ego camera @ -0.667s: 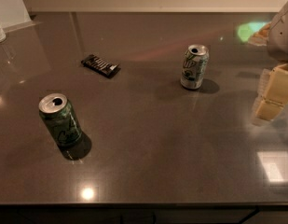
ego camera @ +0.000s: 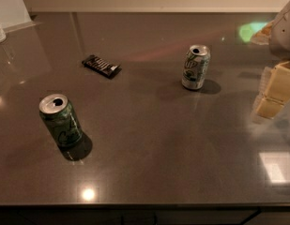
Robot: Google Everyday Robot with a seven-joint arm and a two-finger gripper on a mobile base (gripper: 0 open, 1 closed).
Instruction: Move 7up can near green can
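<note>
The cylindrical, pale-bodied 7up can [ego camera: 196, 67] is standing upright right of centre on a glossy dark-grey countertop [ego camera: 149, 144], well apart from the dark green can [ego camera: 61, 121] at front left. A flat black wrapped bar [ego camera: 101, 65] is lying farther back. The cream, blocky gripper [ego camera: 275, 93] is hovering at the right edge, apart from the 7up can; it is open.

Black snack bar [ego camera: 101, 65] on table [ego camera: 158, 144]

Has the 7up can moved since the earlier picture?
No. The 7up can stands as far right of the dark snack bar as before; the hand is at the right edge, apart from it.
</note>
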